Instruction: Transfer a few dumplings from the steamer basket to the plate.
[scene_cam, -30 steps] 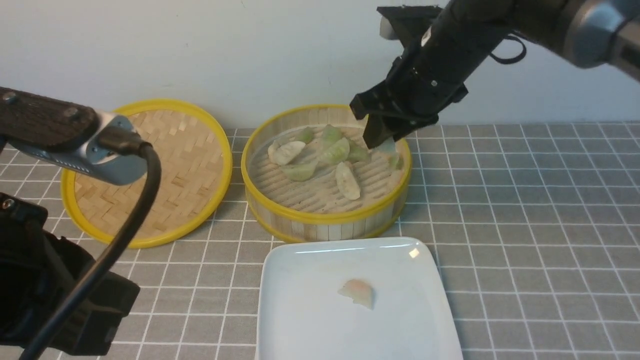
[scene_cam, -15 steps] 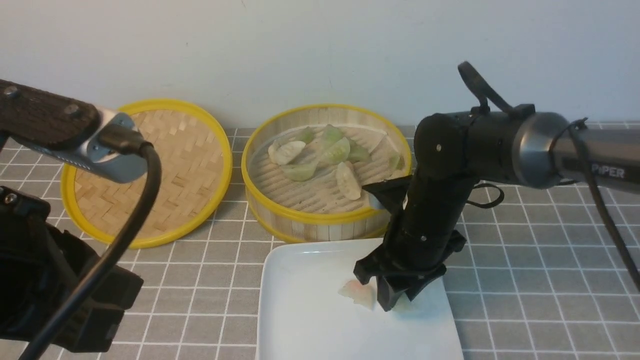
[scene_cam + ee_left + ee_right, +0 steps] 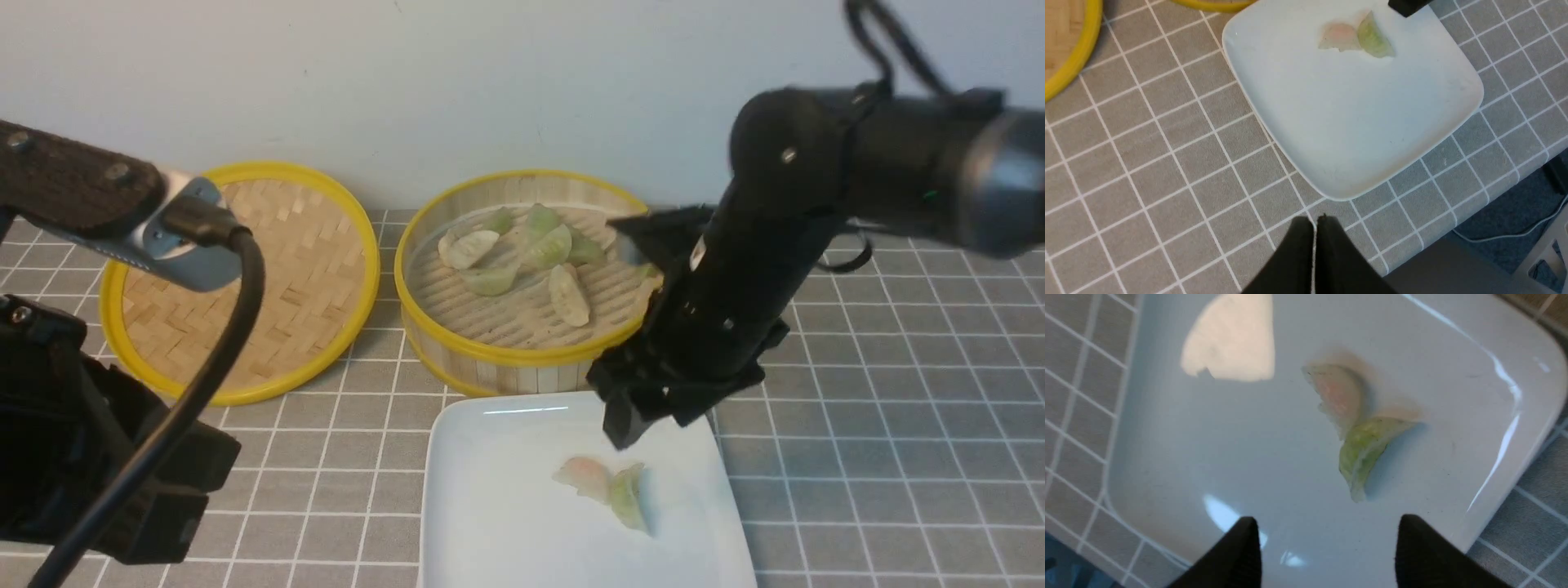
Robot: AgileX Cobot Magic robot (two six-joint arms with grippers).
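The steamer basket (image 3: 490, 371) stands at the back middle with several pale green and whitish dumplings (image 3: 545, 245) on its slat floor. The white plate (image 3: 506, 531) lies in front of it and holds a pinkish dumpling (image 3: 584, 476) touching a green dumpling (image 3: 629, 496). The plate also shows in the left wrist view (image 3: 1355, 134) and in the right wrist view (image 3: 1167, 457) with both dumplings (image 3: 1361, 453). My right gripper (image 3: 633, 425) hovers open and empty above the plate's right part, to the right of the two dumplings. My left gripper (image 3: 1314, 222) is shut and empty above the table to the left of the plate.
The flat woven-bamboo lid (image 3: 269, 269) with a yellow rim lies left of the basket. The grey tiled table's front edge (image 3: 1453, 228) runs close to the plate, with floor and a cable beyond it. A white wall stands behind the basket.
My right gripper carried a green dumpling from the basket down to the plate, let it go beside the pinkish one, and rose back a little. The left arm barely moved.
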